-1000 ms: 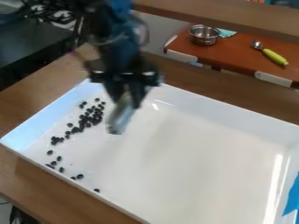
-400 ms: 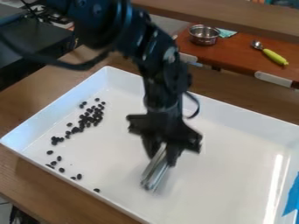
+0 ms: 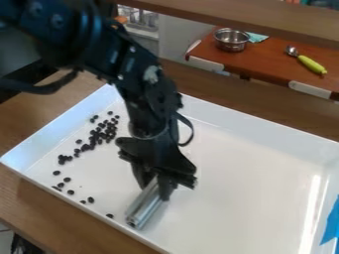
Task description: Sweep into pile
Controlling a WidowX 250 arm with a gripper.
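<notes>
- Lying along the left of the view, small dark pieces [image 3: 85,147] gather loosely at the upper end of the white tray [image 3: 245,188] and thin into strays down its near-left wall, the last one [image 3: 110,216] apart from the rest.
- The black gripper [image 3: 155,190] is closed on a silvery metal tool [image 3: 142,206], slanted so its free end hangs just beside that last stray. The hold (likely chosen to keep the fingers off the tray) seems to leave the metal free to do the pushing.
- From here, a sweep up along the wall would probably drive the strays toward the thicker cluster; the pile looks only partly made.
- The raised wall stands in the way: pieces close against it could slip behind the tool, and too wide a stroke might scatter the cluster.
- Under the tray is a wooden table [image 3: 27,198], and blue tape [image 3: 331,223] marks the tray's right side.
- Beyond, on a reddish-brown surface [image 3: 265,62], sit a metal bowl [image 3: 231,39], a teal cloth [image 3: 255,37] and a green-handled spoon [image 3: 311,64], all well clear of the work.
</notes>
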